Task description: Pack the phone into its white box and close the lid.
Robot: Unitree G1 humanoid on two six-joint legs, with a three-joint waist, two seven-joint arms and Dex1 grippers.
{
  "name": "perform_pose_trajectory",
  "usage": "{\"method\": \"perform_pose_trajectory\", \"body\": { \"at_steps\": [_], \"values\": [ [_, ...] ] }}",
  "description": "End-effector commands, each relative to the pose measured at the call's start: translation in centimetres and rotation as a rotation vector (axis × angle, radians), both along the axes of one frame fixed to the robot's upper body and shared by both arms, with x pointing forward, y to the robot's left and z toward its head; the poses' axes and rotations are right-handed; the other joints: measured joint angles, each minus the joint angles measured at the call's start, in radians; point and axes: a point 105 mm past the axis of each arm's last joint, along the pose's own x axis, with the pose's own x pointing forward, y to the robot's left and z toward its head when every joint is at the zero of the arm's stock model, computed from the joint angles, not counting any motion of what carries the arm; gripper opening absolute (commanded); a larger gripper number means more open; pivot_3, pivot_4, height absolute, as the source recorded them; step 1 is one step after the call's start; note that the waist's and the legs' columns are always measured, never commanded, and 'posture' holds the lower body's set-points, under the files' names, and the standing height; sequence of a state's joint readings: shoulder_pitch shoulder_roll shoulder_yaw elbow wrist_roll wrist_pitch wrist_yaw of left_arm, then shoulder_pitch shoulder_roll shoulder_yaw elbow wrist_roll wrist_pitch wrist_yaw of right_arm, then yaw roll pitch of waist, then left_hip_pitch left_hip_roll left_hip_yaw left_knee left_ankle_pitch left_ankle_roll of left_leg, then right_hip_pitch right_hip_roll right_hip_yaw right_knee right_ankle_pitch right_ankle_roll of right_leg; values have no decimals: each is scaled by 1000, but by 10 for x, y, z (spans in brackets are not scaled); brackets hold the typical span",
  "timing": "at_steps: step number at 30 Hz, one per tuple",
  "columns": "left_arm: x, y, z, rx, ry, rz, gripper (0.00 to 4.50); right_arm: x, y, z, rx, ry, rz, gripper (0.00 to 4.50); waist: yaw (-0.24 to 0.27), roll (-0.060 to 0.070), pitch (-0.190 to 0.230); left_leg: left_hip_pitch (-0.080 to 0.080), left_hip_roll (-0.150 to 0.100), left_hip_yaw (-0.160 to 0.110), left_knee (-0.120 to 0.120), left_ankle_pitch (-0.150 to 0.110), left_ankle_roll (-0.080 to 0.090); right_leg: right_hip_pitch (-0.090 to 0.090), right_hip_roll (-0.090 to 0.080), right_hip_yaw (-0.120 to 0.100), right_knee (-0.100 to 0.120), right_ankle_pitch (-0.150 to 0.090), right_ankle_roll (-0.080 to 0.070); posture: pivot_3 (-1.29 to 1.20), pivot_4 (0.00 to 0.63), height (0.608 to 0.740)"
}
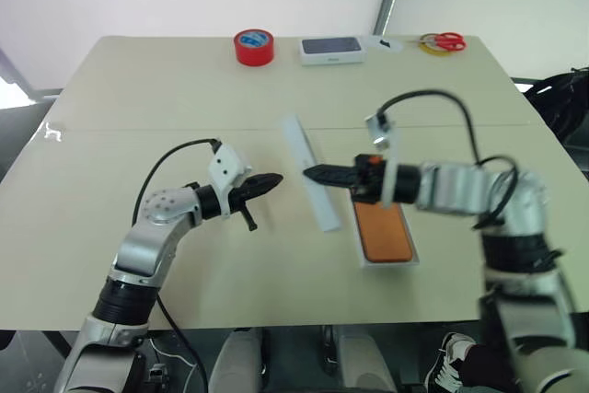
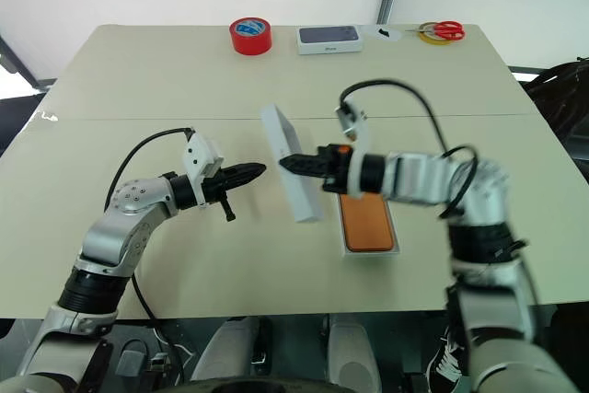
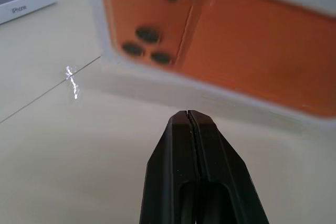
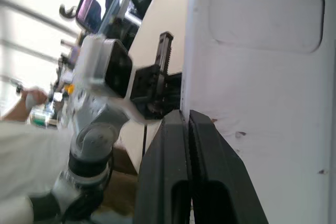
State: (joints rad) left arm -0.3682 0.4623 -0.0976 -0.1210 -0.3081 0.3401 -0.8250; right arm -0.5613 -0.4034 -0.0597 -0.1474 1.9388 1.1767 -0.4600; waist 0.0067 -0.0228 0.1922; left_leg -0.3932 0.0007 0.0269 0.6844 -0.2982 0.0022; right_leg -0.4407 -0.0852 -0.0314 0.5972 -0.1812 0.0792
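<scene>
From the head views, the phone [image 1: 384, 231] is seen lying in the white box [image 1: 387, 263] on the tabletop [image 1: 138, 89]. The lid [image 1: 307, 170] is held on edge in the air between both tools.

In the left wrist view, the left tool [image 3: 189, 121] is pressed together before the lid's orange face.

In the right wrist view, the right tool [image 4: 186, 119] is pressed together against the lid's white inside.

Both grippers, left [image 1: 274, 180] and right [image 1: 311, 173] (fingers closed), point inward.

"iPhone" on side of dark-topped white box [image 3: 29, 4]
</scene>
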Motion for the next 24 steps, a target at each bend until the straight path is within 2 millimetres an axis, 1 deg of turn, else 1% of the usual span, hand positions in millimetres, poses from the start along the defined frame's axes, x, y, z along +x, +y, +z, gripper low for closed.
{"method": "perform_pose_trajectory", "body": {
  "at_steps": [1,4,5,7,8,10,11,13,16,19,22,24],
  "values": [
    [-2,-11,12,-17,-50,-25,0,-4,1,12,63,5,-195,84,4,0,0,0,0,0,0,0,0,0,0,0,0,0,0,0,150,740],
    [-6,-24,10,-25,-46,-53,0,-6,-7,1,31,47,-269,84,5,0,0,0,-2,0,1,0,0,1,-2,1,-1,0,0,0,150,740],
    [-8,-30,9,-20,-45,-68,0,-6,-11,-1,16,43,-277,315,4,0,0,0,-2,0,1,0,0,2,-2,1,-1,0,-1,0,150,740],
    [-9,-41,5,-12,-37,-93,0,-4,-20,-2,-15,27,-281,935,5,0,0,1,-3,1,1,0,0,2,-3,1,-2,-1,-2,0,150,740],
    [-10,-47,4,-8,-36,-105,0,-3,-24,-1,-31,15,-274,1527,5,0,0,1,-3,1,1,0,1,2,-3,1,-2,-2,-3,0,150,740],
    [-11,-58,1,-6,-25,-129,0,-3,-34,0,-101,-36,-224,2476,4,0,0,1,-2,0,1,0,1,2,-2,1,-2,-2,-3,0,150,740],
    [-10,-63,0,-1,-29,-137,0,-4,-40,4,-152,-76,-181,3027,4,0,0,1,-2,0,1,0,1,2,-2,1,-2,-2,-3,0,150,740],
    [-9,-73,0,-5,-27,-152,0,-6,-54,12,-265,-138,-122,3984,4,1,1,1,-2,1,1,0,1,2,-2,1,-2,-2,-4,0,150,740],
    [-7,-88,3,-31,-11,-174,0,-5,-80,23,-440,-183,-127,3984,4,1,0,1,-1,0,1,0,1,2,0,1,-3,-2,-4,0,150,740],
    [-11,-102,4,-39,-9,-215,0,4,-102,31,-503,-210,-181,3984,5,0,0,1,-1,0,0,0,2,2,2,0,-4,-2,-4,0,150,740],
    [-13,-112,2,-31,-6,-238,0,14,-124,30,-587,-239,-240,3168,6,0,0,1,-1,1,0,-1,2,2,2,1,-4,-2,-4,0,150,740],
    [-13,-116,5,-56,2,-233,0,16,-135,22,-713,-288,-247,2126,6,0,0,1,-1,1,1,-1,2,2,2,1,-4,-2,-4,0,150,740]
  ]
}}
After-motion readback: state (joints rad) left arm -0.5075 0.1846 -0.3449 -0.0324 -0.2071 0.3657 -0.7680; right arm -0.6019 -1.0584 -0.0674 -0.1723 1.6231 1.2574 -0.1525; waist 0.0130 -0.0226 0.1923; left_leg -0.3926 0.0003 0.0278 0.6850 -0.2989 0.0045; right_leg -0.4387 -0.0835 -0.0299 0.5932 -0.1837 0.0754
